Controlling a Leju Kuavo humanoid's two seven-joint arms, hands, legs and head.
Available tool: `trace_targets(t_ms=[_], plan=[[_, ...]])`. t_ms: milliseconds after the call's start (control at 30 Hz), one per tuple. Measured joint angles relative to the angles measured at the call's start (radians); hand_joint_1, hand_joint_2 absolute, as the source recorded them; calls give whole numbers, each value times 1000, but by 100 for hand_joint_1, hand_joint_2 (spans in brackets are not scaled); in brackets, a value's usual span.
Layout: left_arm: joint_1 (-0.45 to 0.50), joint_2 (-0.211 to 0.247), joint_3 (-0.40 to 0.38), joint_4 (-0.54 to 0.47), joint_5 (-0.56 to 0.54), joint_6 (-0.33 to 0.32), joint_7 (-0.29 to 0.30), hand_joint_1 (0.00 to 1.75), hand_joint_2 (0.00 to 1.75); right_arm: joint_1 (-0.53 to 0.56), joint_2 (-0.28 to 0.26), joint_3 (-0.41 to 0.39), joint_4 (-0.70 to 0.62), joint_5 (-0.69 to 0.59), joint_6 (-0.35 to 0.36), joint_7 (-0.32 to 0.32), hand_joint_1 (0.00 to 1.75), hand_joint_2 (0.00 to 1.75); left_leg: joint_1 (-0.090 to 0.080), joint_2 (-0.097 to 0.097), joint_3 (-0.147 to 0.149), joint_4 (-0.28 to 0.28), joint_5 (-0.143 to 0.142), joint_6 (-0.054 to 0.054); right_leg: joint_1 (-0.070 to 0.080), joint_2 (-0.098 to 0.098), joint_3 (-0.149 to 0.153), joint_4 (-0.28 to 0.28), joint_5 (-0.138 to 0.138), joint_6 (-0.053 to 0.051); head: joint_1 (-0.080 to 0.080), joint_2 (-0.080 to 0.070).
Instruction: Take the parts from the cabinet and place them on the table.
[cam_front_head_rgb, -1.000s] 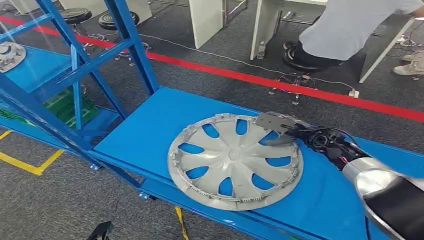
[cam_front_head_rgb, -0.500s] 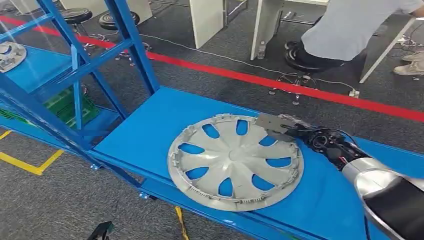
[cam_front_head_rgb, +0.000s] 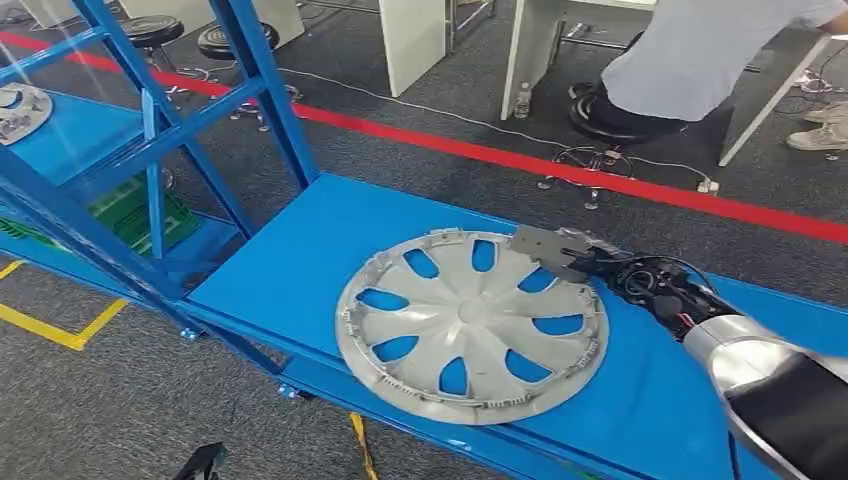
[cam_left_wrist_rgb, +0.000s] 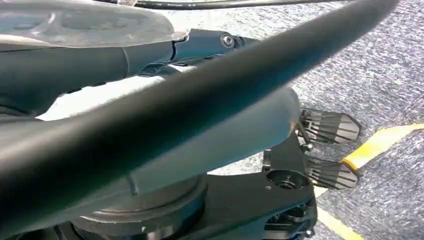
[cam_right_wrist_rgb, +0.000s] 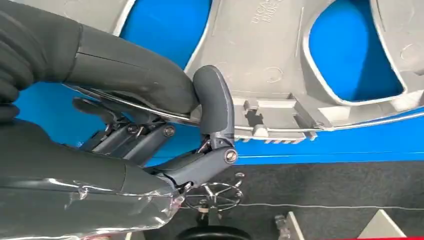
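A silver hubcap lies flat on the blue table, inner side up. My right hand is at its far right rim. In the right wrist view the thumb presses on top of the rim and a dark finger curls around the edge of the hubcap, so the hand pinches it. A second hubcap rests on a shelf of the blue cabinet at the far left. My left hand hangs low over the carpet, blurred, and how its fingers lie is unclear.
A green crate sits low inside the cabinet frame. A person sits on a stool beyond the red floor line. Two black stools stand at the back left. Yellow tape marks the carpet near the table's front edge.
The hubcap has slid slightly toward me on the table, with my right hand still on its rim. The rest is as before.
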Motion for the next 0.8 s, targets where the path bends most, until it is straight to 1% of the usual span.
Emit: trace_targets(t_ms=[267,467,567,800], plan=[[0,0,0,0,3,1,0,0,0,17,2,-24,1,-163,47,-45,175,175,0,0,0,0,0,0,0,0,0,0,0,0,0,0],[1,-1,0,0,3,2,-1,0,0,45,11,-104,1,-391,125,-109,175,175,0,0,-1,0,0,0,0,0,-1,0,0,0,0,0],[1,-1,0,0,3,2,-2,0,0,52,17,-142,1,-411,134,-114,175,175,0,0,-2,0,0,0,0,0,-1,0,0,0,-1,0],[3,-1,0,0,3,2,-3,0,0,62,24,-193,1,-414,137,-116,175,175,0,0,-2,0,0,0,0,0,-2,0,0,0,-1,0]])
